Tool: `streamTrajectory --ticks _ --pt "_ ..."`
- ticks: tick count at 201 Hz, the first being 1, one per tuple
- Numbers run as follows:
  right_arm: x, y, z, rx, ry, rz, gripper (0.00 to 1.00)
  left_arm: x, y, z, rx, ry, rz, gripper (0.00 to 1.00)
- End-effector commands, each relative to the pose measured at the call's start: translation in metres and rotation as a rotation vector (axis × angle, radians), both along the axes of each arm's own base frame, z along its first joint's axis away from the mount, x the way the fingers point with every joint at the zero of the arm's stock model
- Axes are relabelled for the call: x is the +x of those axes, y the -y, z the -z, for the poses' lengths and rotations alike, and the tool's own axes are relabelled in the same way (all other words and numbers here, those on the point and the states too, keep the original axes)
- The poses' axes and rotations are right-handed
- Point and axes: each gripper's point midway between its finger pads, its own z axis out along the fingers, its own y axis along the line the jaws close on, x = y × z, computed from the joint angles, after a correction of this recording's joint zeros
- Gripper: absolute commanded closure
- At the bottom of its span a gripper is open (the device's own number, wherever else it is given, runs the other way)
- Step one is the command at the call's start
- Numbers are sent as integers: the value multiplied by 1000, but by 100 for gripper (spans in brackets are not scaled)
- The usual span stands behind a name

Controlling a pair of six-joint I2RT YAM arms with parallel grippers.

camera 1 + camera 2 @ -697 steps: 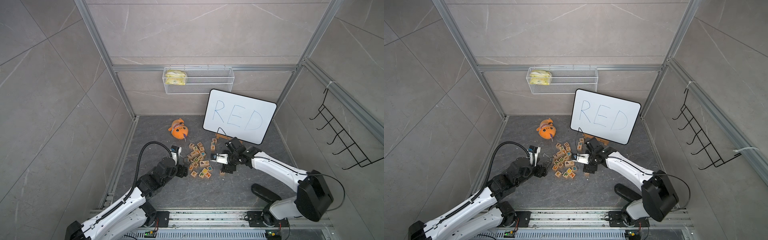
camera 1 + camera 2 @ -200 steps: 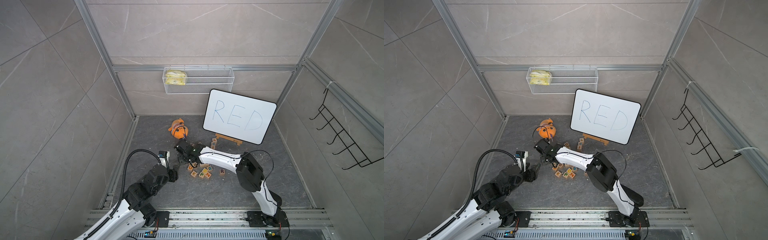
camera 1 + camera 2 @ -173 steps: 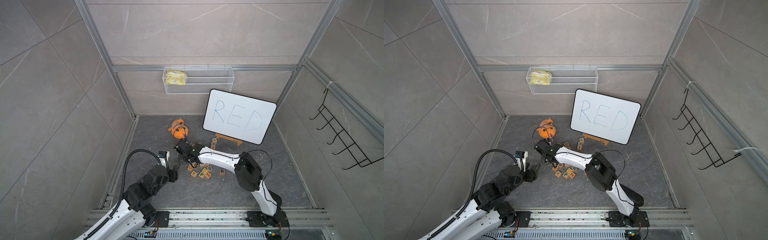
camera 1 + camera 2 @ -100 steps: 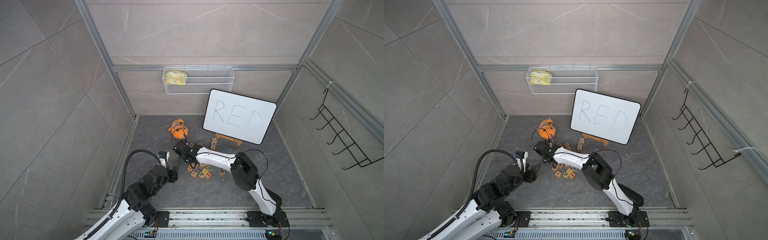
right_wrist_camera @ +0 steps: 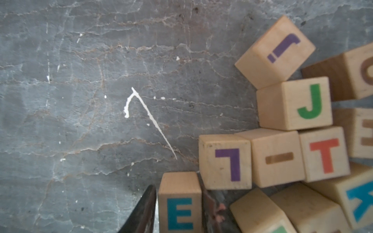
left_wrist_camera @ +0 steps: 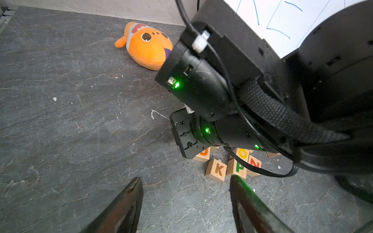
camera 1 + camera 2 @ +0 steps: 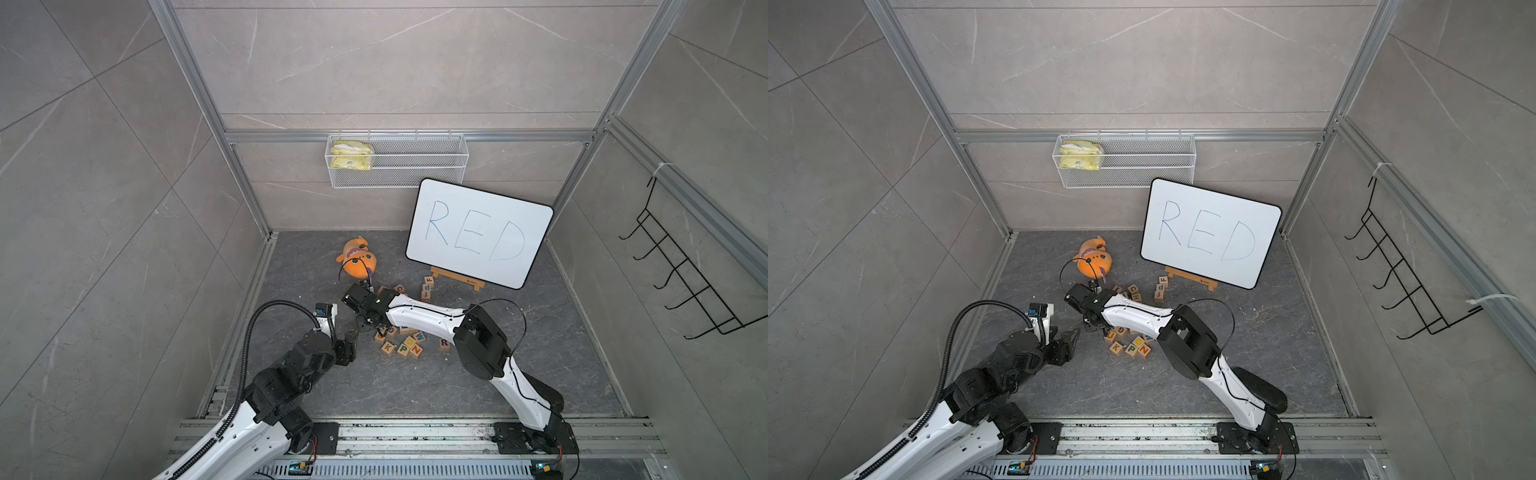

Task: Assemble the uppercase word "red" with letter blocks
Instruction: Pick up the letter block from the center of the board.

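Grey tiled walls [image 7: 395, 62] enclose a dark slate floor [image 7: 561, 332]; a wire basket [image 7: 415, 170] hangs upper centre, black hooks [image 7: 690, 268] at right.

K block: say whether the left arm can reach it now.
Probably yes. The K block lies just ahead of the open left gripper with bare floor between; the right arm hangs just beyond it.

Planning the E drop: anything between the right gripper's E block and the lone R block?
Yes. The pile of other letter blocks lies between the E block in the right gripper and the R block. Lifting over it looks safer than sliding.
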Motion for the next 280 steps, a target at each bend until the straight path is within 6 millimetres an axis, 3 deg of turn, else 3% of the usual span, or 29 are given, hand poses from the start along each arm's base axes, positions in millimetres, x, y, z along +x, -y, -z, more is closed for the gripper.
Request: streamTrajectory --ticks 1,52,69,100,124,164,187,214,251,280 --pt "-3 0 6 -36 -3 8 62 1 -2 -3 -17 11 -16 29" --pt "-6 -3 2 -30 -4 2 68 1 -2 -5 -22 18 -14 29" --pt "-8 -8 -4 1 -12 -7 74 0 -2 -5 -25 19 -15 29" --pt "-11 -14 -21 56 -7 -17 75 -1 -1 -7 -36 28 -4 28" --pt "-14 -16 -50 132 23 -31 76 -2 3 -9 -56 41 23 28" --pt "-21 0 -120 283 126 -40 77 -6 16 -12 -94 57 95 28" --pt "-27 32 -152 286 200 -19 77 -8 27 -12 -112 55 149 28" --pt "-34 95 -173 223 281 47 77 -10 42 -10 -129 39 218 28" --pt "-59 189 -188 105 362 154 76 -11 67 -1 -148 -16 312 28" --pt "-82 246 -189 28 389 218 76 -11 81 8 -143 -72 360 29"
